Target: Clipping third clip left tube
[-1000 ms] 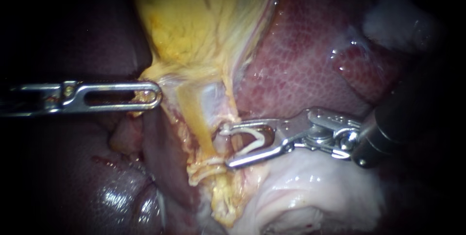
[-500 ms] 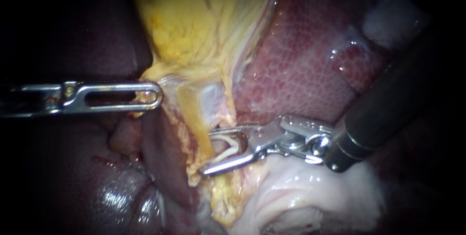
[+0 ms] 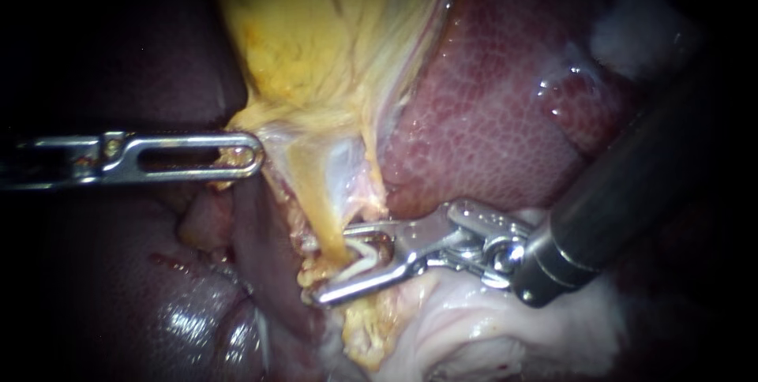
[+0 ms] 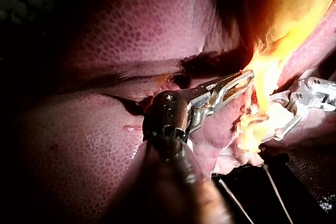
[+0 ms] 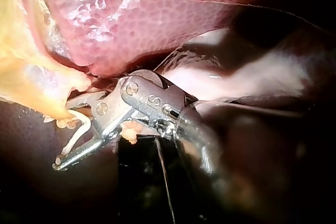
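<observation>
Liver (image 3: 489, 114) behind | left instrument (image 3: 246, 153) gripping gallbladder (image 3: 332, 35) | right instrument (image 3: 330, 265): clip (image 3: 359, 254) astride tube (image 3: 316, 192)

the metal wrist of the right instrument (image 3: 335, 265) bears tiny stamped marks; no other text or sign shows.

Left instrument (image 3: 251, 153): polished metal, smooth, mirror-bright along the slotted jaws. Right instrument (image 3: 328, 264): 2 jaws and hinge block of bright bare metal, smooth, with hard glints; shaft dark, smooth, satin rather than glossy. Clip (image 3: 362, 254): white, plastic by the look, smooth, faint sheen. Liver (image 3: 489, 114): wet and glossy, surface finely netted. Gallbladder (image 3: 316, 43): yellow, fibrous and streaked, duller, moist sheen only. Pale tissue (image 3: 489, 327) under the right instrument: white, slick, glossy, softly folded.
</observation>
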Controlling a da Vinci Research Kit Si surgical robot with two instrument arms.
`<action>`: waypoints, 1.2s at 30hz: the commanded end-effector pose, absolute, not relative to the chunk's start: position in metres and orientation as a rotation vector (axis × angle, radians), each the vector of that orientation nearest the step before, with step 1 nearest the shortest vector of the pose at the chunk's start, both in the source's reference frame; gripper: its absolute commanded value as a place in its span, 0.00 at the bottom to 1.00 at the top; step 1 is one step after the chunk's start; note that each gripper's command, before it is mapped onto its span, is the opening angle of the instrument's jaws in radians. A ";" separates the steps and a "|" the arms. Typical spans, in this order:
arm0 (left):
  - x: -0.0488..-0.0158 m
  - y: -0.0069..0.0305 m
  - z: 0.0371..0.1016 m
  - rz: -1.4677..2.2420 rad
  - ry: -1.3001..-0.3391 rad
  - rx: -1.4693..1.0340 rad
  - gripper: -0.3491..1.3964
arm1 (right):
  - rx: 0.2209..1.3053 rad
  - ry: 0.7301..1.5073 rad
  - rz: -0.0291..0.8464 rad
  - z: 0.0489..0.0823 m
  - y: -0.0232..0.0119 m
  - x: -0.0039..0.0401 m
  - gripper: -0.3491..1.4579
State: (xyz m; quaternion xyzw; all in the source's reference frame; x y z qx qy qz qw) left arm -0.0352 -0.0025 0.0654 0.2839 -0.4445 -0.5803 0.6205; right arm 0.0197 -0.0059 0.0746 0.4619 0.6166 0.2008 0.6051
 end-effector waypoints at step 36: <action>-0.0356 -0.0025 0.0654 -1.336 -1.022 0.652 0.00 | 1.127 1.461 0.544 0.0754 -0.0010 0.0198 0.10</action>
